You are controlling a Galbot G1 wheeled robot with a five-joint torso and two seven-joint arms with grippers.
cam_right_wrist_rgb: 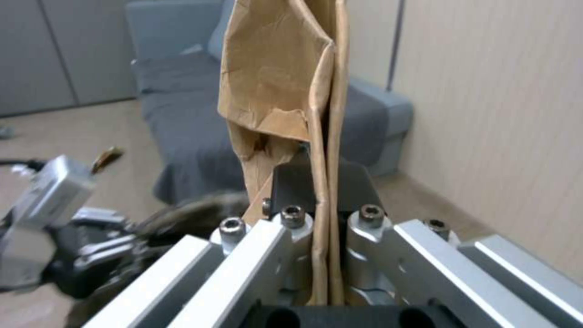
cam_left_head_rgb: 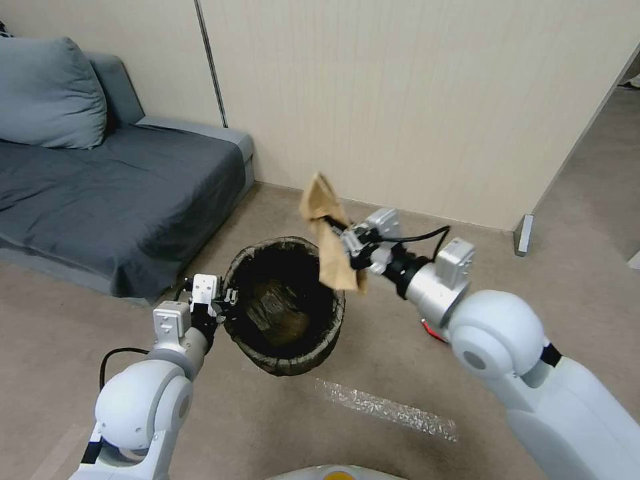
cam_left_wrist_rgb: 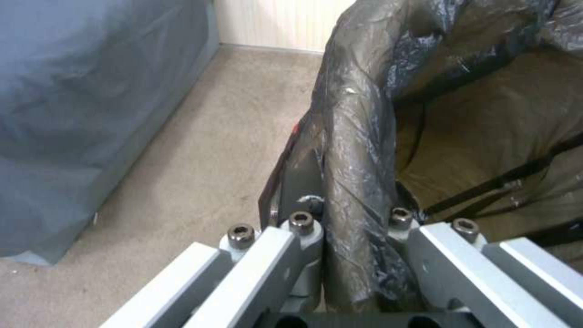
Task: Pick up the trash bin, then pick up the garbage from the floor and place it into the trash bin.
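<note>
Left gripper (cam_left_head_rgb: 230,299) jaws clamped on trash bin (cam_left_head_rgb: 285,307) rim, holding it off the floor, mouth up. Right gripper (cam_left_head_rgb: 348,241) jaws pinch paper bag (cam_left_head_rgb: 327,230) at bin's far edge, positioned for dropping.

Bin liner (cam_left_wrist_rgb: 358,150): thin dark plastic, glossy, wrinkled. Bag (cam_right_wrist_rgb: 279,91): brown paper, matt, creased. Left gripper (cam_left_wrist_rgb: 355,214) and right gripper (cam_right_wrist_rgb: 322,200): brushed grey metal with dark pads. Sofa (cam_left_head_rgb: 120,187): grey woven cloth, matt. Floor (cam_left_head_rgb: 373,347): beige, finely textured, matt.
</note>
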